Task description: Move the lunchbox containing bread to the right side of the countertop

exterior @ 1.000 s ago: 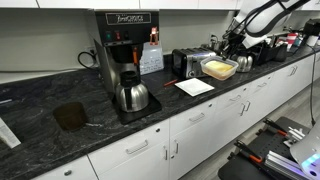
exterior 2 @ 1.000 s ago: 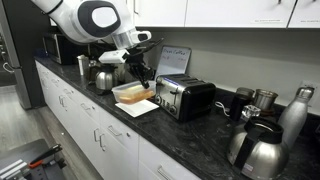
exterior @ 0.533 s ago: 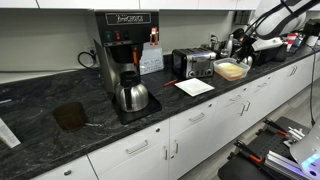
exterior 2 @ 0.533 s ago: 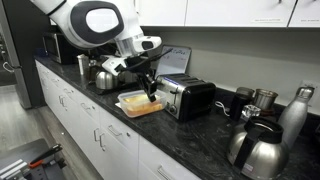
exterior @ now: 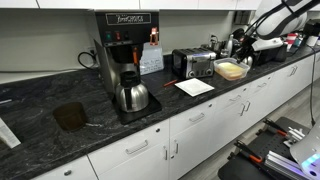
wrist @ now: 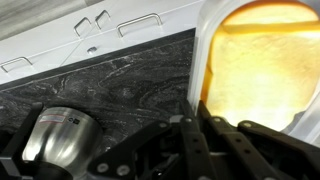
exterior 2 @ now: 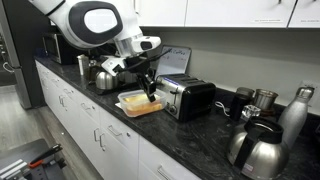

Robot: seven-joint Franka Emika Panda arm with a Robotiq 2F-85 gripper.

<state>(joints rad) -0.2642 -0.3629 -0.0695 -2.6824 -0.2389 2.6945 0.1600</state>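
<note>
Lunchbox: clear, shallow, rounded corners; in an exterior view point(exterior: 231, 70) it sits right of centre in the frame, just to the right of the toaster point(exterior: 194, 64); in an exterior view point(exterior 2: 138, 102) it lies left of centre, just left of the toaster and near the counter's front edge
Bread: pale yellow-tan, fills the lunchbox; in the wrist view point(wrist: 262, 62) it glows through the clear wall at the upper right of the frame
Hand: narrow, pinching the lunchbox's wall; in the wrist view point(wrist: 200, 122) the dark fingers rise from the bottom edge with the lunchbox's near rim between them; in an exterior view point(exterior 2: 150, 90) it reaches down onto the right-hand side of the lunchbox
Lift: the lunchbox hangs above the counter
Arm: white, enters from the upper left of the frame point(exterior 2: 95, 20)
Counter: dark speckled stone over white cabinets point(exterior: 60, 95); fills the middle left of the wrist view
Paper sheet point(exterior: 195, 87): flat, white, lower left of the lunchbox, in front of the toaster
Coffee maker: tall, black, centre-left of the frame, well apart from the lunchbox point(exterior: 125, 45)
Metal cup: lower left of the wrist view, beside the fingers point(wrist: 60, 135)
</note>
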